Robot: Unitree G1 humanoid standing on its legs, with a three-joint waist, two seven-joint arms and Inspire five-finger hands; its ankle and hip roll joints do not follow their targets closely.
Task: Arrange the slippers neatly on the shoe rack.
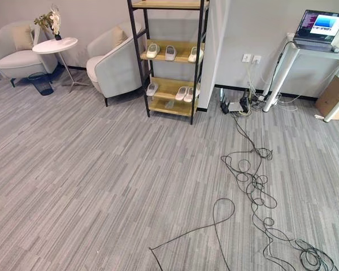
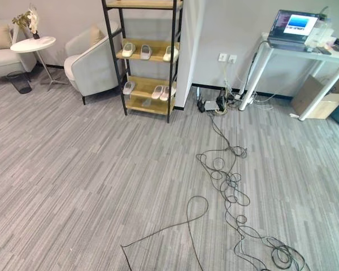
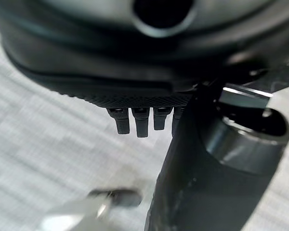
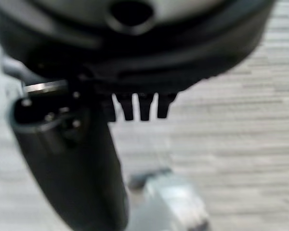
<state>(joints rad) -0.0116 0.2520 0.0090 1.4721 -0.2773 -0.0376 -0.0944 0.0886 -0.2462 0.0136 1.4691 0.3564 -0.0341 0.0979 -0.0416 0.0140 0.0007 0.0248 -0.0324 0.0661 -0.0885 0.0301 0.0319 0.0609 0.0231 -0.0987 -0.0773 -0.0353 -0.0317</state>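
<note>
Six slippers (image 1: 169, 52) already sit on the shoe rack (image 1: 168, 56), three per shelf (the lower ones unevenly spaced), so only tidying seems left. Left hand (image 3: 139, 120) and right hand (image 4: 135, 108) hang empty, fingers straight.

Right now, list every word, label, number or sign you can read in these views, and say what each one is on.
No text can be read.
Laptop screen on the white desk: lines of writing beside a blue picture, too small to read.
Slippers on the shoe rack: no marking to be made out.
Wall sockets: no label visible.
</note>
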